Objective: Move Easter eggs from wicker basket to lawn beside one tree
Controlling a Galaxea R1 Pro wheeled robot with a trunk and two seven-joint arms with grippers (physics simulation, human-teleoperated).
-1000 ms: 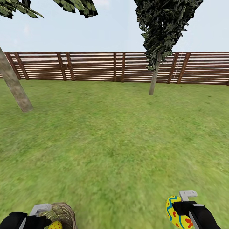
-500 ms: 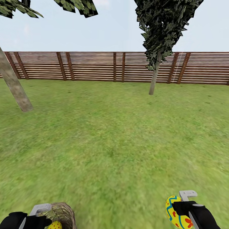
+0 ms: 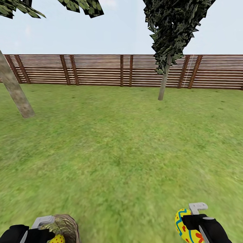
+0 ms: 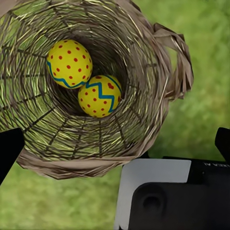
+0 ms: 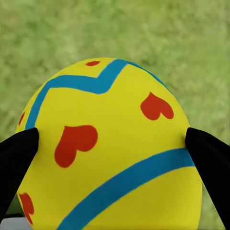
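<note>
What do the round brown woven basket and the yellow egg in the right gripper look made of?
Round brown woven basket: looks like wicker twigs, matte, with open lattice walls and a braided rim. Yellow egg with teal zigzags and red hearts, held in the right gripper: smooth, evenly painted shell; plastic or painted, can't tell from a render.

left gripper (image 3: 40, 233) low at left, jaws open over basket, right gripper (image 3: 199, 227) low at right, jaws gripping egg

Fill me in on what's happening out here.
The robot is out on the lawn. Its right claw is shut on one Easter egg. The left claw hangs over the wicker basket, where two eggs lie. Ahead stand a slanted-trunk tree and the fence.
</note>
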